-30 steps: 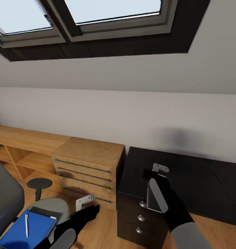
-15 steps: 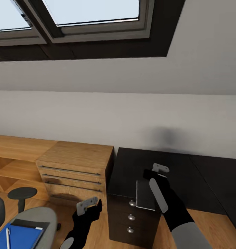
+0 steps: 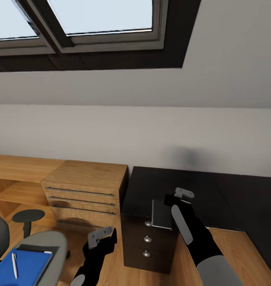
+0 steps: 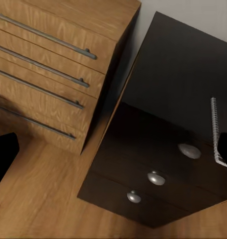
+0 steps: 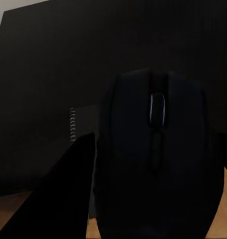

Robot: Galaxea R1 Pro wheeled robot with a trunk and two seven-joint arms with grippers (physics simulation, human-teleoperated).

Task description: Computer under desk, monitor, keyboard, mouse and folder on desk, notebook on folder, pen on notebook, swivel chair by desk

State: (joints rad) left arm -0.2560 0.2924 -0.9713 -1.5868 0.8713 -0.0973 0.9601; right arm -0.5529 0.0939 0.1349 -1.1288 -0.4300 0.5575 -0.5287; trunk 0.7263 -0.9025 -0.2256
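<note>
Over desk at 5 o'clock: right gripper fingers pinching mouse; left gripper spread, empty. Risk: notebook overhangs the edge; a nudge tips it off.

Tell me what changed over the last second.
The camera swung right, so swivel chair, wooden chest and desk slid left in the picture; none of them moved. The right gripper stays shut on the mouse above the desk. The notebook on the desk edge, folder and pen on the chair: unchanged.
</note>
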